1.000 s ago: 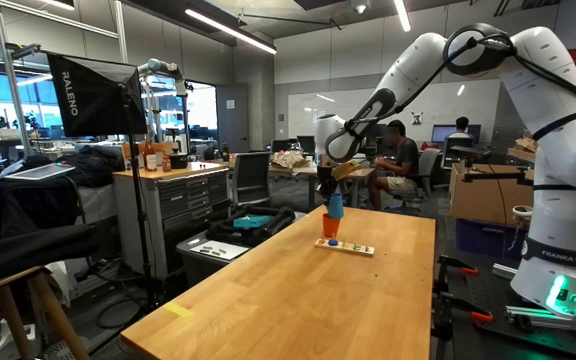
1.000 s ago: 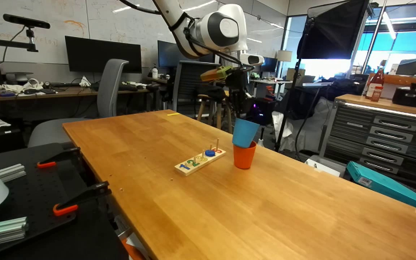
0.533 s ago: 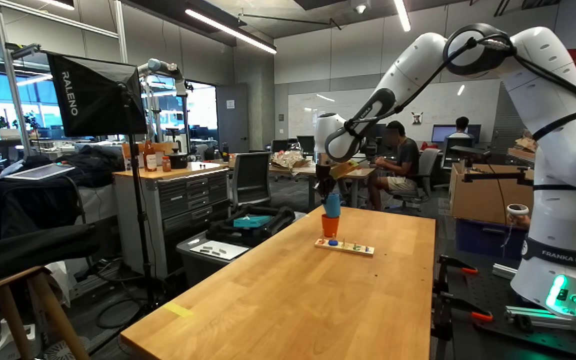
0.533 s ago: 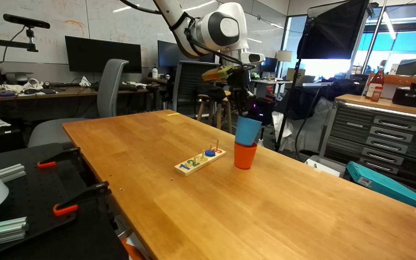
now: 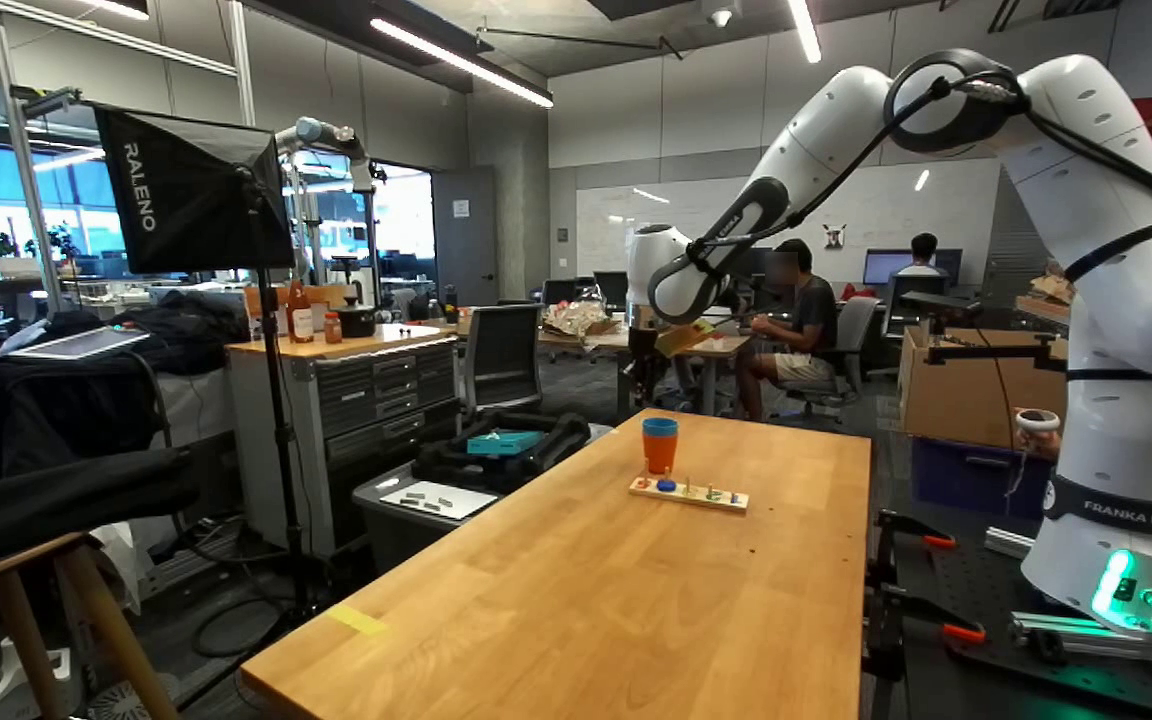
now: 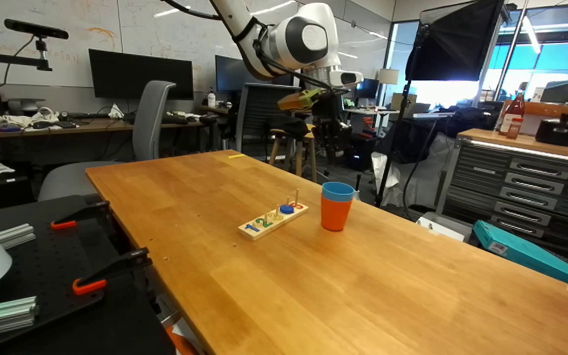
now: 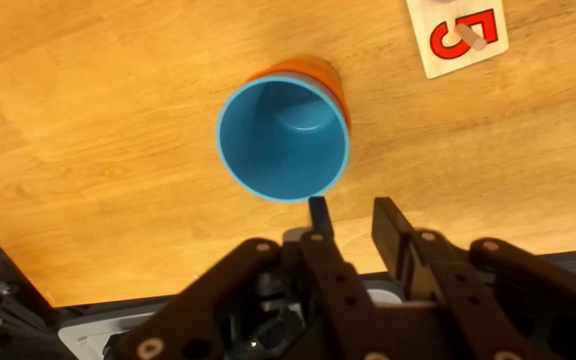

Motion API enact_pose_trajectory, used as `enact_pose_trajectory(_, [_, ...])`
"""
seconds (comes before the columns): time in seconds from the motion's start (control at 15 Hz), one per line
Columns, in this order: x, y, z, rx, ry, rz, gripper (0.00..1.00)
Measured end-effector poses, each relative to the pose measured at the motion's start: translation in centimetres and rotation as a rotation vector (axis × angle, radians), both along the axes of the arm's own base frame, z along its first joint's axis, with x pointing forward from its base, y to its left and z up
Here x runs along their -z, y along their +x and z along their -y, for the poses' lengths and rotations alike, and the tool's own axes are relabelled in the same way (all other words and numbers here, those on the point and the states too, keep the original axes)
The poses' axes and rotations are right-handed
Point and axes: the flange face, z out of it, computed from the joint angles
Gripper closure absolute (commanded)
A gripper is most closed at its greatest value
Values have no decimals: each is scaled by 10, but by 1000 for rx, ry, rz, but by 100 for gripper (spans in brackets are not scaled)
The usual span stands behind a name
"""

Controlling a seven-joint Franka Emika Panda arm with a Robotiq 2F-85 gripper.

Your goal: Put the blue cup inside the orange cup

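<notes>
At the wooden table, by the long edge opposite its base, the bent white arm points its gripper downward, fingers partly spread, holding nothing; below, the smooth round blue cup sits upright inside the tapered plastic orange cup.

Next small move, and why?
I'd likely raise the black fingers straight up: they stand apart, holding nothing, and in an exterior view hang clear above the round blue plastic cup, which already sits nested upright inside the round orange-red plastic cup.
</notes>
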Motion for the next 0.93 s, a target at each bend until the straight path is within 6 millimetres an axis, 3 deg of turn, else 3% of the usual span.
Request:
enact_pose_trajectory(0.33, [-3, 0, -8, -4, 17, -12, 1])
enact_pose_trajectory(0.47, [-11, -3, -33, -48, 75, -68, 0])
enact_pose_trajectory(0.6, [-32, -9, -67, -112, 148, -130, 0])
enact_pose_trajectory(0.73, [-62, -16, -99, -174, 220, -196, 0])
enact_pose_trajectory(0.93, [-108, -23, -125, -236, 269, -256, 0])
